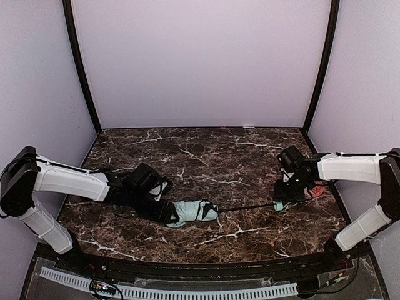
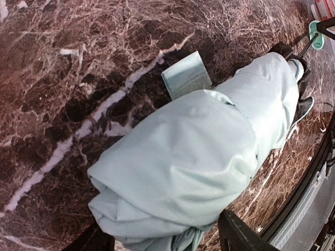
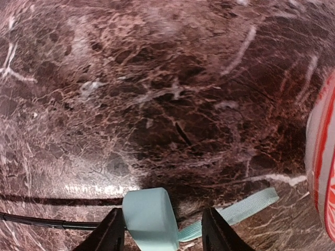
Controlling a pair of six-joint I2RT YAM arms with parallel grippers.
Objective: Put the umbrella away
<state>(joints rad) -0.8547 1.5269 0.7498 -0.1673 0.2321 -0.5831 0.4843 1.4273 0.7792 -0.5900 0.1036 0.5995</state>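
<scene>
My left arm lay low and reached toward the middle, with the left gripper [image 1: 170,212] closing around the umbrella [image 1: 197,211]. My right arm bent inward, wrist tipped down, and the right gripper [image 1: 282,201] sat low with its fingers a little apart.

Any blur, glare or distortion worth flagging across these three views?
Top external: sharp and evenly lit, though the enclosure's black posts bow from lens distortion. Left wrist: the umbrella crowds the frame, slightly soft. Right wrist: soft overall, glare on the table, ball blurred at the edge.
</scene>
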